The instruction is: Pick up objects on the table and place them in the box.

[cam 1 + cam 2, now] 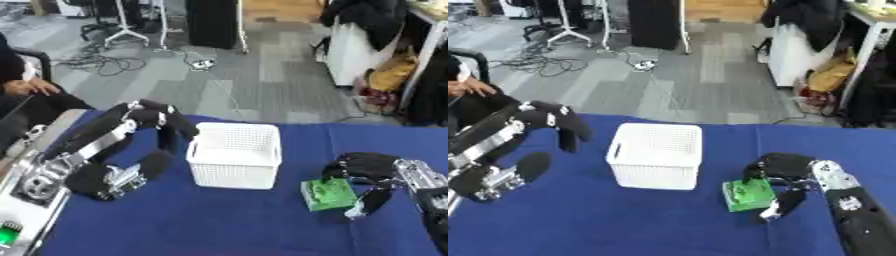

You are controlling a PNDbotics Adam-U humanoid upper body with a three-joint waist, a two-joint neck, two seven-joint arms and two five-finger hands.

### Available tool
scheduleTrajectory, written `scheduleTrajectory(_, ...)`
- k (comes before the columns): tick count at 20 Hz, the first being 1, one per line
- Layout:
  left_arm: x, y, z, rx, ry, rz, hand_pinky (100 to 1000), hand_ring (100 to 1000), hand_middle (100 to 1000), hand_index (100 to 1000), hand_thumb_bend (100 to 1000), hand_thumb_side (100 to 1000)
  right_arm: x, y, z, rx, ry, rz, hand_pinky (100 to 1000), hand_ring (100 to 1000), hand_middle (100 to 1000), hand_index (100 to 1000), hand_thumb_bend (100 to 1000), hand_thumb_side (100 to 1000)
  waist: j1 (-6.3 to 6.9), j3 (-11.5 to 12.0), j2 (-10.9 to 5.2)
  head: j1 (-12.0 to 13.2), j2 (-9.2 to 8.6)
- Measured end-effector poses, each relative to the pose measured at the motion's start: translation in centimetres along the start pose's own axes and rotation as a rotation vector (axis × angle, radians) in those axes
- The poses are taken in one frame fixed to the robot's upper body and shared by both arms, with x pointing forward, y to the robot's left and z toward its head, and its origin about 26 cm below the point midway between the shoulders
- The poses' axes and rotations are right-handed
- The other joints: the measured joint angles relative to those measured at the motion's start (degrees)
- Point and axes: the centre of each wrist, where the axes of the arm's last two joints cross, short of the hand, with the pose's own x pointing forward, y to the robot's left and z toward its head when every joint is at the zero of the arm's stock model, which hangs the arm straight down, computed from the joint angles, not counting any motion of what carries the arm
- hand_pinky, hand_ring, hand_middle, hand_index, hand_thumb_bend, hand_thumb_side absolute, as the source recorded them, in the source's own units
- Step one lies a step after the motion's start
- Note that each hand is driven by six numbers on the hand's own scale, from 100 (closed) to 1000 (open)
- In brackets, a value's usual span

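Right hand (372, 172) curls its fingers and thumb around the small green block (329, 194), right of the white perforated plastic box (234, 155). Left hand (166, 122) hangs relaxed, fingers forward, just left of it above the blue tablecloth (219, 220).

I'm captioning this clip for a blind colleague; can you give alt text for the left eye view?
The robot's right hand curls over a small green object on a blue table, just right of a white perforated box. Its left hand hangs beside the box's left wall, fingers pointing forward, holding nothing.

Green block (329, 194) beside white box (234, 155)
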Motion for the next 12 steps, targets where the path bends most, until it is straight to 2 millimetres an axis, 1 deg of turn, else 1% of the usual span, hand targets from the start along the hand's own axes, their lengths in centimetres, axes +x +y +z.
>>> scheduleTrajectory(1, 0.0, 0.0, 0.0, 0.0, 0.0, 0.0, 370, 469, 577, 773, 123, 1000, 0.04, -0.14, -0.13, -0.002, 0.001, 0.001, 857, 758, 816, 860, 734, 1000, 0.0, 0.1, 0.02, 0.0, -0.14)
scheduleTrajectory(2, 0.0, 0.0, -0.01, -0.001, 0.0, 0.0, 370, 469, 577, 773, 123, 1000, 0.12, -0.23, -0.27, -0.003, 0.0, 0.001, 857, 758, 816, 860, 749, 1000, 0.0, 0.15, 0.03, 0.0, -0.16)
scheduleTrajectory(12, 0.06, 0.14, -0.21, -0.001, -0.005, -0.002, 371, 469, 577, 773, 123, 1000, 0.14, -0.73, -0.55, -0.02, 0.025, -0.001, 855, 756, 813, 858, 747, 1000, 0.0, 0.46, 0.15, 0.0, -0.23)
